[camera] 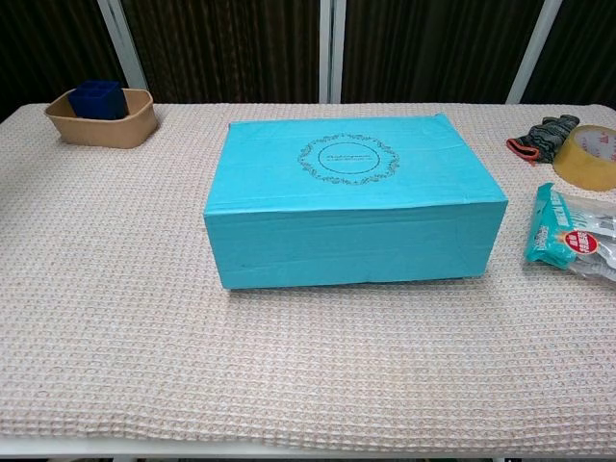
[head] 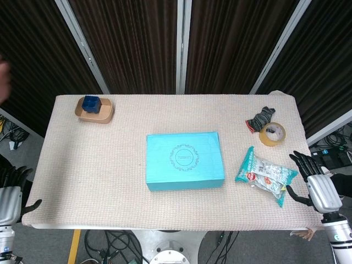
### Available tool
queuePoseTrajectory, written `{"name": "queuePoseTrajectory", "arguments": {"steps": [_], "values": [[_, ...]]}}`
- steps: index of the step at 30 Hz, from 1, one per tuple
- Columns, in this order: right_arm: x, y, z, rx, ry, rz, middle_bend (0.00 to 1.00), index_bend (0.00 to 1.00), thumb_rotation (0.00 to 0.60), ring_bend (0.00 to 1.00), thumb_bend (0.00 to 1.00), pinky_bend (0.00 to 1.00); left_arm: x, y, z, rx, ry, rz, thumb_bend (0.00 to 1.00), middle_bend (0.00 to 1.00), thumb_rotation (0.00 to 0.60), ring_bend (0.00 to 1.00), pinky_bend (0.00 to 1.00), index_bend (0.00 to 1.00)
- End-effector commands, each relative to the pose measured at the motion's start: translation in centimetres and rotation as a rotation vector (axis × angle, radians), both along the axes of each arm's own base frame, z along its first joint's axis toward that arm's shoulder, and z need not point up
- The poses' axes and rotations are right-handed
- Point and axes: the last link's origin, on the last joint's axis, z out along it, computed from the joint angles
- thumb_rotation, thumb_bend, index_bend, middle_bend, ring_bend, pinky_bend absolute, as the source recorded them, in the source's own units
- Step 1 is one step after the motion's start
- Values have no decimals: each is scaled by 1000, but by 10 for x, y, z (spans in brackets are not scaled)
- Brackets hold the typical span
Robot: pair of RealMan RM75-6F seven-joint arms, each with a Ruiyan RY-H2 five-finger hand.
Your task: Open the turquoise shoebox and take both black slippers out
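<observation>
The turquoise shoebox (head: 184,160) stands in the middle of the table with its lid closed; the chest view shows its front wall and lid (camera: 351,197) from close by. No slippers are visible. My left hand (head: 11,195) hangs off the table's left front corner, holding nothing, fingers apart. My right hand (head: 316,181) is off the right edge near the front, fingers spread, holding nothing. Neither hand appears in the chest view.
A tan tray (head: 104,115) holding a blue cup (head: 91,103) sits at the back left. At the right lie a grey glove (head: 260,118), a roll of tape (head: 272,134) and a plastic snack packet (head: 265,175).
</observation>
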Motion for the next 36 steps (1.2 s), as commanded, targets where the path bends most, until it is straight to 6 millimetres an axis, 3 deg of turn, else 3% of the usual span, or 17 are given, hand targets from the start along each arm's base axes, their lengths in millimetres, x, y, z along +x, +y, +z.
{"name": "queuePoseTrajectory", "arguments": {"steps": [1,9,12,16,18,25,36], "values": [[0,-3,-1,2,1,-4,32,0,600,0,271,0,0,2,-1,-4,-1,2,48,128,600,76,41,183],[10,-23,-11,30,15,48,32,0,600,0,268,0,1,7,-3,-7,-5,-6,48,128,600,76,41,182],[23,-42,-25,77,41,110,32,0,600,0,235,0,3,8,-3,-8,-9,-13,47,128,600,76,41,182],[42,-71,-50,141,99,176,25,0,600,0,76,0,3,6,-2,0,-12,-11,47,128,600,76,41,182],[49,-83,-60,155,126,196,20,0,600,0,42,0,1,4,-1,4,-12,-2,48,128,600,76,41,182],[78,-115,-102,220,123,264,17,0,600,0,38,0,-4,1,-1,5,-20,17,47,128,600,76,42,183],[133,-122,-146,265,109,443,16,0,600,0,38,0,-3,7,-3,-12,-13,8,48,127,600,76,43,183]]}}
